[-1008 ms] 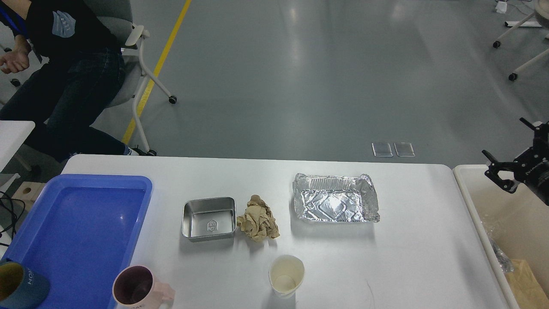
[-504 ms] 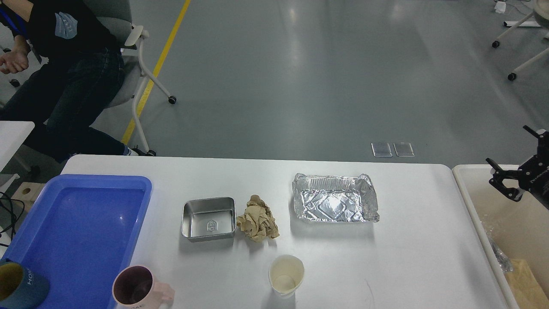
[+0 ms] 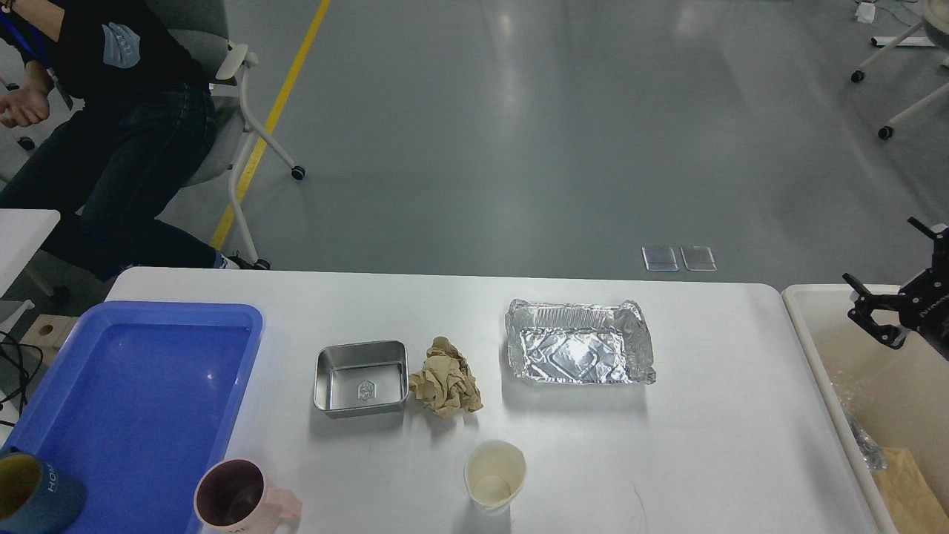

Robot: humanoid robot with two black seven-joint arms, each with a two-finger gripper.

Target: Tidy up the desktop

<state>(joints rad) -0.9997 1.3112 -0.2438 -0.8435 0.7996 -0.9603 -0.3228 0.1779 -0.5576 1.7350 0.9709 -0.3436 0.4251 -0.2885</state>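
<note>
Poking in at the frame's edge over the cream bin [image 3: 804,326], the right hand [image 3: 890,300], partly cropped, hangs released.

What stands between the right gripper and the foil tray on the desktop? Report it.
Nothing visible does. The right gripper hangs over the cream bin, and only bare white desktop lies between it and the foil tray. The gripper holds nothing.

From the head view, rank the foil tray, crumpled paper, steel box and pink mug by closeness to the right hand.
Right hand hangs over the bin.
1. Foil tray, right of centre.
2. Crumpled paper, centre.
3. Steel box, left of it.
4. Pink mug, near left corner.
</note>
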